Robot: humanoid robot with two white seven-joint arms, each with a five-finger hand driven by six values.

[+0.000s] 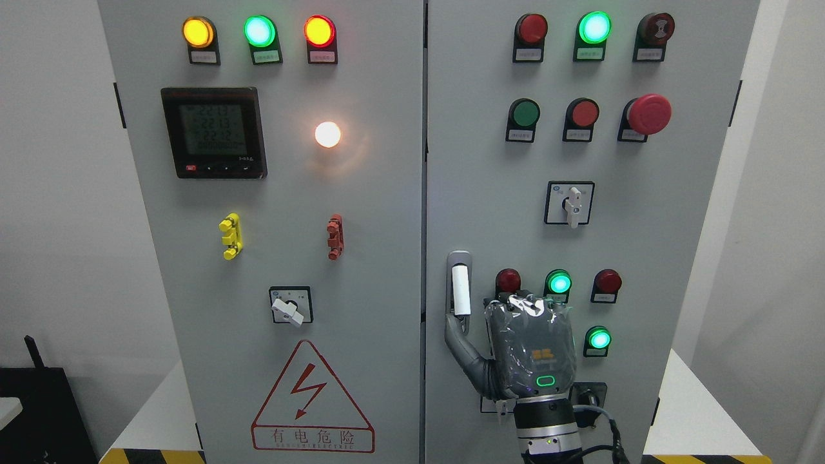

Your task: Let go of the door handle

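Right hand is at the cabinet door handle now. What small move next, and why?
Probably draw the right hand straight back from the panel. Its thumb rests just under the white door handle, seemingly no longer wrapped around it, so retreating should clear it without pulling the door.

White door handle on the right cabinet door

The door handle (460, 283) is a slim, upright white grip set in a silvery oval recess, near the right door's (490, 193) left edge, just beside the seam between the two doors. It stands vertical. A grey thumb-like finger touches, or nearly touches, its lower end; which, I cannot tell.
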